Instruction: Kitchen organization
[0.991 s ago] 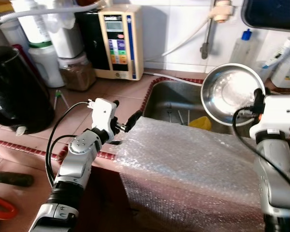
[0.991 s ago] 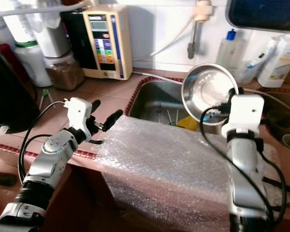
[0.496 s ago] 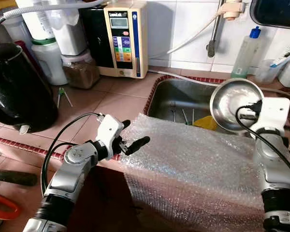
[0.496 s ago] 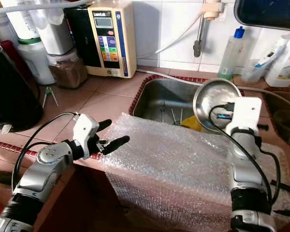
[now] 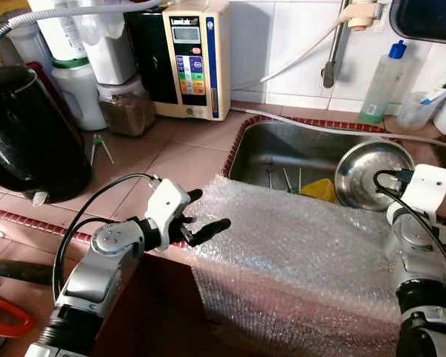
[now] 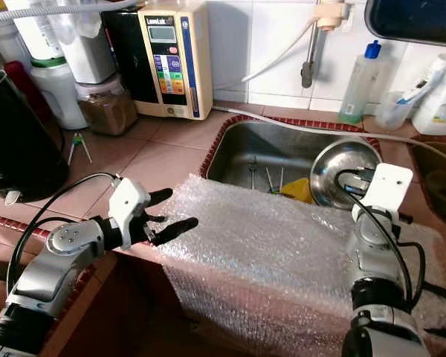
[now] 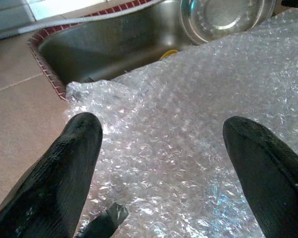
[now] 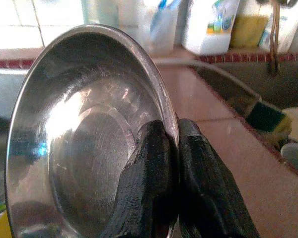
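Counter (image 5: 180,152), back edge: beige water unit with coloured buttons (image 5: 192,59) against the wall tiles, jar of brown stuff (image 5: 126,113) just beside it on the left. Black kettle (image 5: 26,134) at the left edge. Clear bottle, blue cap (image 5: 379,83) behind the sink (image 5: 282,149). Yellow item (image 5: 320,191) inside the sink. Bubble wrap sheet (image 5: 297,253) draped over the counter's front edge, covering the sink's near rim.

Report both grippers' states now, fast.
Left gripper: open, holding nothing, fingers spread above the bubble wrap.
Right gripper: shut on the rim of the steel bowl, at the sink.
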### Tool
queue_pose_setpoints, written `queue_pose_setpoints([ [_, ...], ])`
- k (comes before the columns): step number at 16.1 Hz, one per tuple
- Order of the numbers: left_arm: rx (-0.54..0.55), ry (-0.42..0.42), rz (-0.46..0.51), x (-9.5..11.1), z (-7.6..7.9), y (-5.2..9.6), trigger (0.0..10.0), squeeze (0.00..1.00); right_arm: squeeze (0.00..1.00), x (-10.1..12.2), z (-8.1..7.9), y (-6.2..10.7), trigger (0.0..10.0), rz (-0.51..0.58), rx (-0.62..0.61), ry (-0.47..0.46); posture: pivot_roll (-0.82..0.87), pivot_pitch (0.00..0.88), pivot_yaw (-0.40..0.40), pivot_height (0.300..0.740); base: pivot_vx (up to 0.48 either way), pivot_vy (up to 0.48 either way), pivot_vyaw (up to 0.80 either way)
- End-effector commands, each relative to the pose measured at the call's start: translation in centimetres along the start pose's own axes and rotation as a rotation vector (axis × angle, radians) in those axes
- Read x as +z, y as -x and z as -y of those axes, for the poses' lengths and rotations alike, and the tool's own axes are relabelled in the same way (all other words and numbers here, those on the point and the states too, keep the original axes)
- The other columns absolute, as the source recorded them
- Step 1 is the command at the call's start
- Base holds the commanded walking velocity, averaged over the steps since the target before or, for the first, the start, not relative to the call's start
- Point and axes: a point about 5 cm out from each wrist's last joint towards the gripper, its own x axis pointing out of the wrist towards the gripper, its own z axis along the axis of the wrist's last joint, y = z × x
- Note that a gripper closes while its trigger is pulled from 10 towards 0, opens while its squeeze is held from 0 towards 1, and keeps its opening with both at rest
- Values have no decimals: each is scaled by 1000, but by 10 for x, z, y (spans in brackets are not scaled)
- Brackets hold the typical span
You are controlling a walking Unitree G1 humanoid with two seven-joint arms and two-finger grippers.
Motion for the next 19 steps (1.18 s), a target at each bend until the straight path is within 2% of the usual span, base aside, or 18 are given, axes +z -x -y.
queue_pose_setpoints([
  [1,-6,-12,-10,1,2,1,10000,0,0,-34,7,8,10000,-161,-36,0,164,24,84,740,0,0,0],
  [3,-8,-11,-9,2,2,0,10000,0,0,-43,14,8,10000,-231,-84,-119,162,21,82,740,0,0,0],
  [4,-11,-11,-10,2,3,1,10000,0,502,-47,16,8,10000,-259,-99,-187,164,22,81,740,0,0,0],
  [5,-11,-12,-10,2,3,1,10000,0,502,-46,17,7,10000,-260,-99,-187,164,22,81,740,0,0,0],
  [6,-11,-10,-11,2,3,1,10000,0,1000,-45,15,6,10000,-257,-89,-197,163,21,79,740,0,0,0],
  [12,-11,-12,-7,4,3,-1,10000,0,1000,-34,2,3,10000,-210,-19,-204,157,12,79,740,0,0,0],
  [17,-6,-4,11,5,4,-7,10000,0,1000,-14,-17,11,10000,-26,116,-56,135,0,70,740,0,0,0],
  [18,3,0,22,6,4,-9,10000,0,1000,-8,-24,18,10000,41,162,0,128,0,67,740,0,0,0],
  [19,8,4,29,6,3,-10,10000,0,1000,-7,-28,23,10000,68,194,18,117,0,64,740,0,0,0],
])
